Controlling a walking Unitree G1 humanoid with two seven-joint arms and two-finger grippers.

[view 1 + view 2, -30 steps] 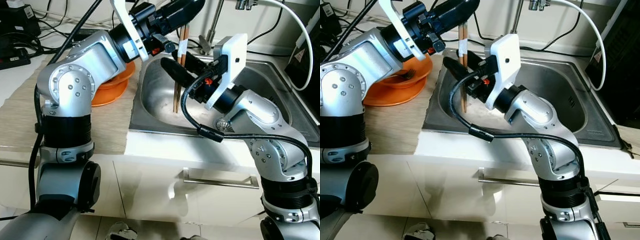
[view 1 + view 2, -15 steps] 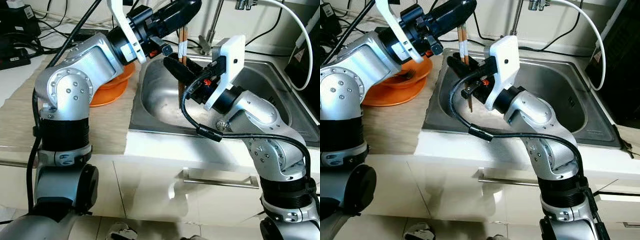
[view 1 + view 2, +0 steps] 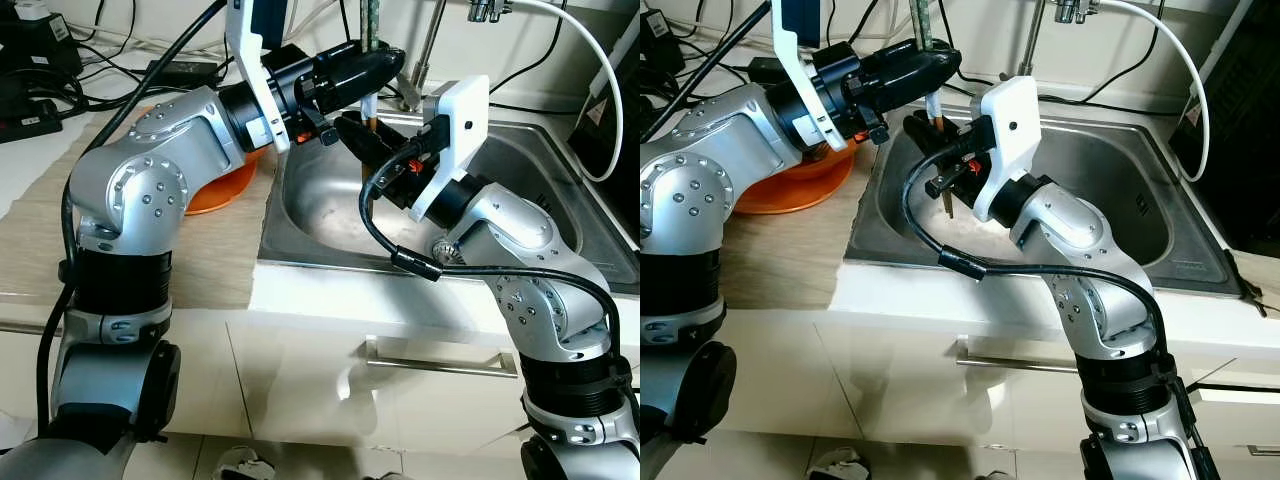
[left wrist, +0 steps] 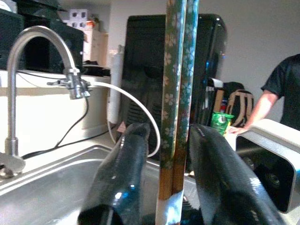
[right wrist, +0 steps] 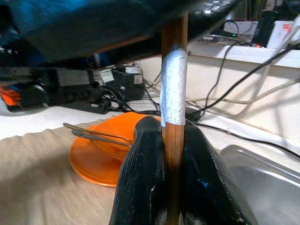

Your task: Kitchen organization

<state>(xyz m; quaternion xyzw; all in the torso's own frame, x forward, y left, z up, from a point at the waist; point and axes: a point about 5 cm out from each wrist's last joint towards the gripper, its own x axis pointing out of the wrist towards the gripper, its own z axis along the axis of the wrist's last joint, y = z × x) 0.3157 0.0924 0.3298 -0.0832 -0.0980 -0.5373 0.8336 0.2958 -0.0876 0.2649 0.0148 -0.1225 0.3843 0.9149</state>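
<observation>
Above the near-left part of the steel sink [image 3: 520,190], the right claw [image 5: 168,154] has its two black fingers closed on the lower shaft of a pair of chopsticks [image 4: 176,93], gripping just under a white tape band [image 5: 172,91] that binds the sticks. The pair stands nearly upright over the sink, brown tips pointing down into the basin and the green floral-patterned top rising past the claws. Just above the tape, the left claw [image 3: 375,65] brackets the same sticks, a finger on either side with small gaps showing in the left wrist view; whether those fingers press the wood cannot be told.

The right arm rises from in front of the sink, elbow bent, its white wrist housing over the basin. The left arm reaches across from the table [image 3: 40,230] left of the sink, its forearm roughly level.

On the table, just left of the sink, sits an orange plate [image 3: 790,190] bearing an orange bowl [image 5: 110,140] with a fork [image 5: 93,136] resting in it. A curved tap [image 4: 28,51] stands behind the sink.
</observation>
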